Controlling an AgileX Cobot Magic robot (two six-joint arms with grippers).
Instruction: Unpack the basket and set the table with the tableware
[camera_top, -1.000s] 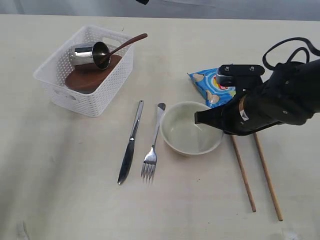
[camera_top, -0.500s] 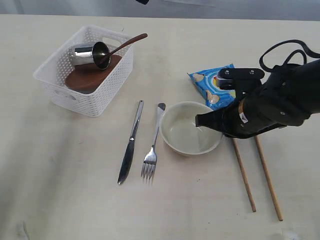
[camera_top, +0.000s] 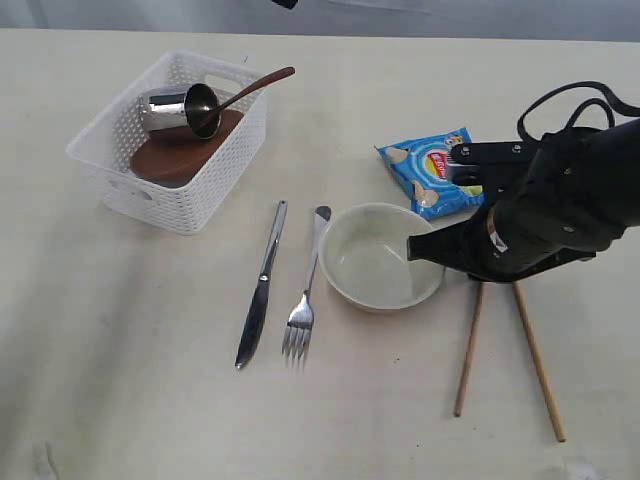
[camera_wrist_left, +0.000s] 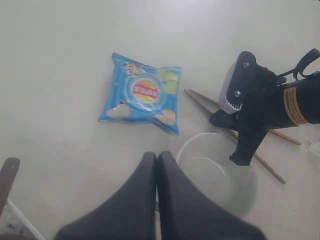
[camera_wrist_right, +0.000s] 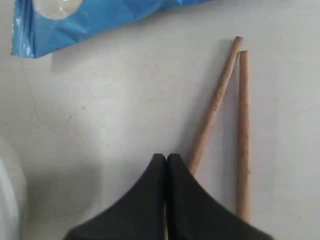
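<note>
The white basket (camera_top: 215, 165) at the back left holds a steel cup (camera_top: 165, 108), a brown wooden spoon (camera_top: 250, 88) and a brown plate (camera_top: 175, 155). On the table (camera_top: 120, 360) lie a knife (camera_top: 262, 285), a fork (camera_top: 305, 300) and the cream bowl (camera_top: 375, 265). Right of the bowl, the two chopsticks (camera_top: 468, 350) form a narrow V. My right gripper (camera_wrist_right: 166, 157) is shut and empty, its tips right beside the left chopstick (camera_wrist_right: 212, 107). Its arm (camera_top: 530, 210) hides the sticks' far ends. My left gripper (camera_wrist_left: 156, 156) hangs shut and empty, high up beyond the table's back edge.
A blue chip bag (camera_top: 430, 170) lies behind the bowl, its right corner under my right arm. Black cables (camera_top: 570, 100) loop above that arm. Bare tabletop stretches along the front and left.
My right arm has shifted a little to the right. The left chopstick has swung: its near end slid left and its far end closed toward the other stick.
</note>
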